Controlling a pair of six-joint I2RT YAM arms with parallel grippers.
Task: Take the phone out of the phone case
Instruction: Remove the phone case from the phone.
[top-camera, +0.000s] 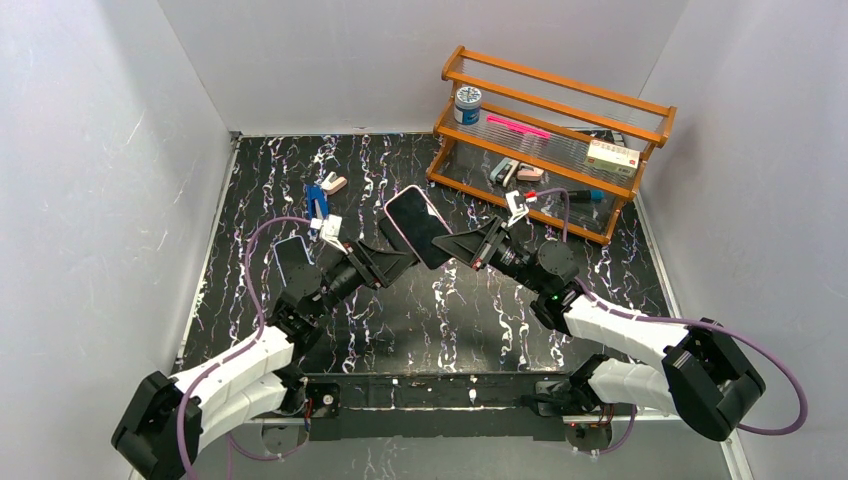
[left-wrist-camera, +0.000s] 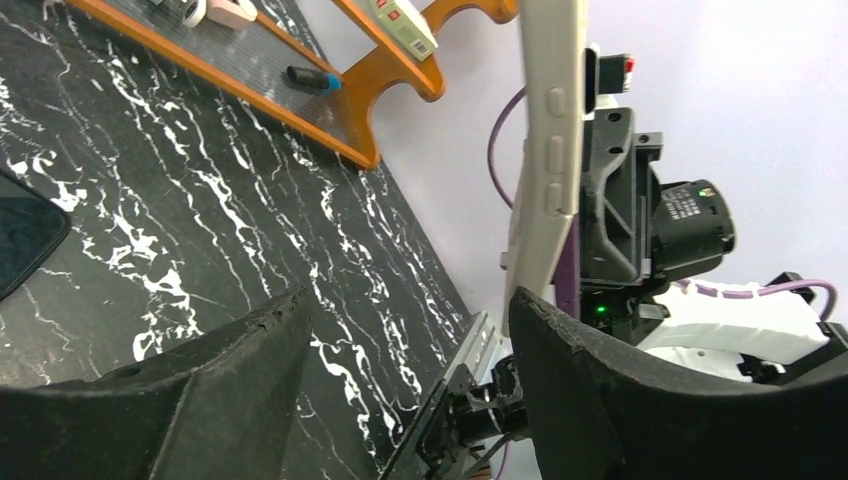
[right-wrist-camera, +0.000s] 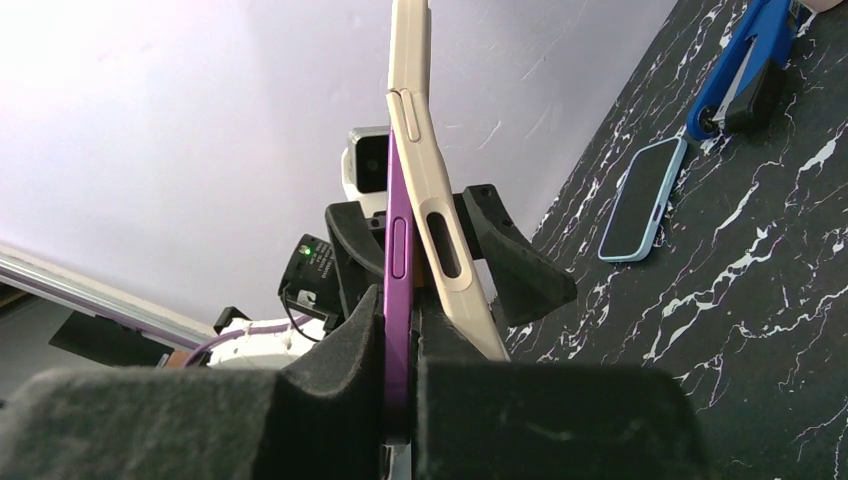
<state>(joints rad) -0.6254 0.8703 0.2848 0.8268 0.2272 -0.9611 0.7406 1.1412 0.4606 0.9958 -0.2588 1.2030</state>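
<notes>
Phone (right-wrist-camera: 397, 250): one, purple, held over the desk (top-camera: 450, 320) at centre, long axis far-left to near-right, partly parted from one beige phone case (right-wrist-camera: 432, 190).
Right hand (right-wrist-camera: 400, 345): clamped on the phone's edge.
Left hand (left-wrist-camera: 410, 300): spread wide around both.
Second phone (top-camera: 291, 257): one, laid flat, left.

We see a surface (top-camera: 420, 320) that looks like black stone with white streaks, smooth and a little shiny. The rack (top-camera: 560, 80) is brown wood with a glossy coat, and its shelves look like clear ribbed plastic. The phone case (right-wrist-camera: 420, 170) is cream, smooth and matt, like soft plastic. The phone (right-wrist-camera: 398, 260) has a purple edge, smooth with a soft shine. The left tool (left-wrist-camera: 410, 300) has black pads (left-wrist-camera: 230, 370) that look rough and grainy, like foam or rubber. The right tool (right-wrist-camera: 400, 335) has the same kind. The second phone (right-wrist-camera: 640, 200) has a dark glossy screen and a light blue rim. The arm shells (top-camera: 240, 365) are white glossy plastic. The walls (top-camera: 100, 150) are white and matt.
</notes>
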